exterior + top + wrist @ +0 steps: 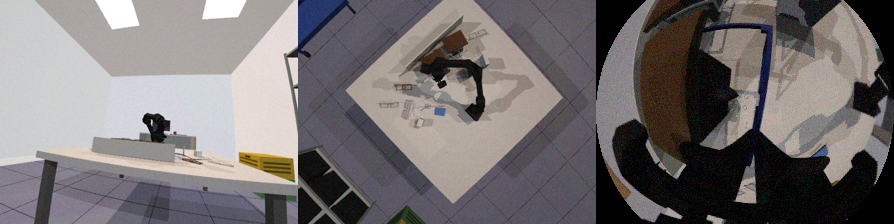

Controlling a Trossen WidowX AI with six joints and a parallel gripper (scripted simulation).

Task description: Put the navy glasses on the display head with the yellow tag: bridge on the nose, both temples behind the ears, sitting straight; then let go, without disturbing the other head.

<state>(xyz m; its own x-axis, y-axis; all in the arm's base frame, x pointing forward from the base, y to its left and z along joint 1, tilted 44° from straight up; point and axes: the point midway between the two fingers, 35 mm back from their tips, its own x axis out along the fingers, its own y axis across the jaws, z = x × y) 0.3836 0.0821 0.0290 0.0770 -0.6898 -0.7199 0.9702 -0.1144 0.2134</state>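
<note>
My gripper (753, 132) is shut on the navy glasses (765, 75), gripping their front bar. In the wrist view the front runs upright, and its upper temple reaches left above a black display head (708, 97), whose nose points at the front. The front stands apart from the nose; the lower temple is hidden. In the top view the arm covers this head and the fingertips. The other display head (457, 51) shows partly under its brown board. No yellow tag can be made out on either head. In the exterior view the arm (158, 129) stands behind the grey panel.
Brown boards (454, 41) (666, 90) overhang the heads, before a long upright panel (435, 41) (132, 148). Orange-brown glasses (403, 87) (192, 161), pale glasses (389, 105), a blue pad (439, 111) and a white block (419, 123) (198, 153) lie on the table.
</note>
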